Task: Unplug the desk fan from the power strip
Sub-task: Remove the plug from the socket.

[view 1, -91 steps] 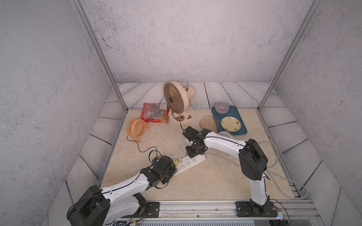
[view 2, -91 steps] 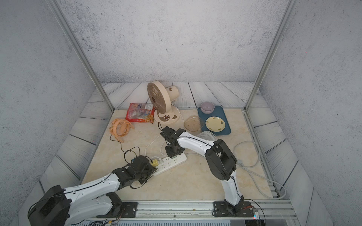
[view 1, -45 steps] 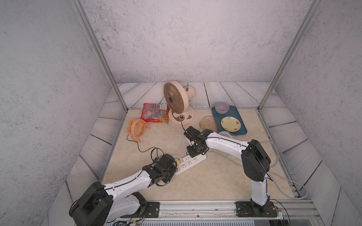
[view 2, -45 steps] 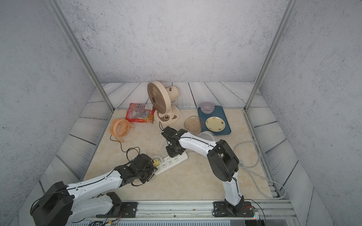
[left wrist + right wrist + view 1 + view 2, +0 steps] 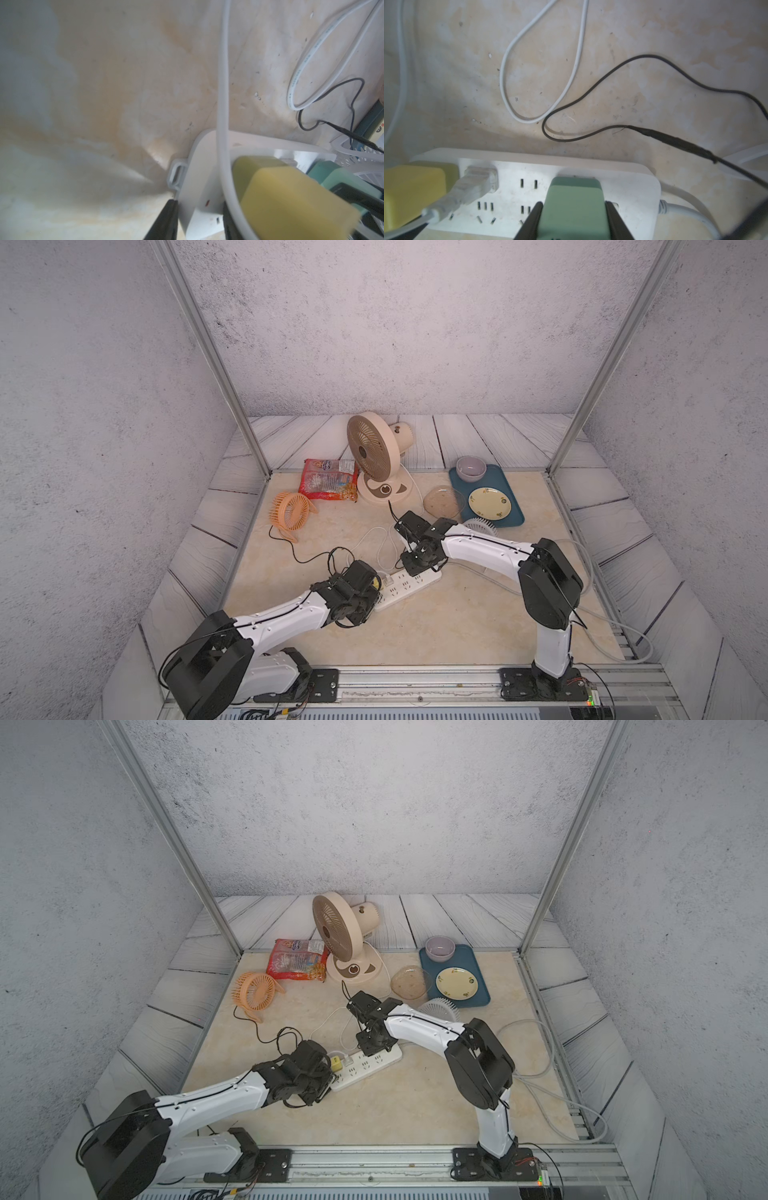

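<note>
The beige desk fan (image 5: 376, 456) stands at the back, and its white cord (image 5: 376, 541) loops down toward the power strip (image 5: 409, 587). The white strip lies slantwise mid-table. My left gripper (image 5: 198, 209) is part open at the strip's near end (image 5: 203, 170). A yellow plug (image 5: 411, 187) and a clear white plug (image 5: 479, 180) sit in the sockets near that end. My right gripper (image 5: 573, 207) is shut on a green plug (image 5: 573, 199) that sits in the strip near its cord end. Which plug belongs to the fan I cannot tell.
A small orange fan (image 5: 291, 512) with a black cord lies at the left, a red snack packet (image 5: 330, 485) behind it. A blue tray (image 5: 505, 497) holds a bowl and a plate, with a clear dish (image 5: 442, 502) and a white grille (image 5: 480, 526) beside it. Grey cord (image 5: 615, 630) trails at the right.
The left arm has shifted slightly at the strip's end. The right gripper, the green plug and the strip have shifted slightly to the right.
</note>
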Robot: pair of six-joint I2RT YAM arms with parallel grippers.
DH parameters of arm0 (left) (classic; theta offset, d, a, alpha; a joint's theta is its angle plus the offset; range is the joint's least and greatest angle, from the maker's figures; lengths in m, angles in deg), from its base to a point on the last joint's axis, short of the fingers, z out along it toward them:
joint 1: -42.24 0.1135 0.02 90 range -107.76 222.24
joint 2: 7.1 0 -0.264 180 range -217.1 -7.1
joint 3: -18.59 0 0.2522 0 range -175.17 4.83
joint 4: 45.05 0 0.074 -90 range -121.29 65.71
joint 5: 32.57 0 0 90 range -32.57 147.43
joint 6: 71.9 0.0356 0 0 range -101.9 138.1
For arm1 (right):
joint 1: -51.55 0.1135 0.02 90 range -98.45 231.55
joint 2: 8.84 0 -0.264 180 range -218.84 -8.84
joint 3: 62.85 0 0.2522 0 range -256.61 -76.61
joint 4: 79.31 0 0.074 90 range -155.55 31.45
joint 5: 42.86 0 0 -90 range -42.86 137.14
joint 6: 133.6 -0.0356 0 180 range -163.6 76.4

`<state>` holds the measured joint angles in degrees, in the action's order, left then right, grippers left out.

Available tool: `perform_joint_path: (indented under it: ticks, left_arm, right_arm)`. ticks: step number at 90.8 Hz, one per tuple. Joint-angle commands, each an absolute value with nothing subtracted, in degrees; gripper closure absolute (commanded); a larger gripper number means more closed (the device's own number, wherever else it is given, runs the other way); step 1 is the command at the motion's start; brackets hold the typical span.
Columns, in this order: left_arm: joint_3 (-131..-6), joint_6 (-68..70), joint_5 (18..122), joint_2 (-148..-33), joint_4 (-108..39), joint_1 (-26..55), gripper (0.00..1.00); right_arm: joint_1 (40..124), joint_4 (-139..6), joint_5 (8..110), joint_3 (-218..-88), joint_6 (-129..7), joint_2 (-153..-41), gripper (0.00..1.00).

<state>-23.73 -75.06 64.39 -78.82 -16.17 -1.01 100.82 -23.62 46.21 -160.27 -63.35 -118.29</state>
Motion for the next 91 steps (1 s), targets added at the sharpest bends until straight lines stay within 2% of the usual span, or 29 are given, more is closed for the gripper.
perform_joint_path:
  ticks: [1, 37, 52, 91]
  left_arm:
    - [-18.65, -76.19, 67.4, -88.2, 0.39, -1.32, 0.6]
    - [-18.06, -76.21, 68.71, -90.0, -0.21, -1.32, 0.64]
    - [-17.94, -76.37, 68.29, -89.38, 1.65, -1.27, 0.64]
    - [-17.14, -76.85, 67.44, -87.21, 3.47, -1.27, 0.64]
  right_arm:
    - [102.88, -27.33, 53.88, -160.98, -61.78, -112.41, 0.72]
    - [102.4, -32.5, 57.05, -156.65, -64.12, -108.57, 0.71]
    - [102.92, -28.03, 50.52, -158.86, -61.68, -109.62, 0.72]
    - [99.93, -27.06, 46.83, -160.55, -63.15, -108.74, 0.72]
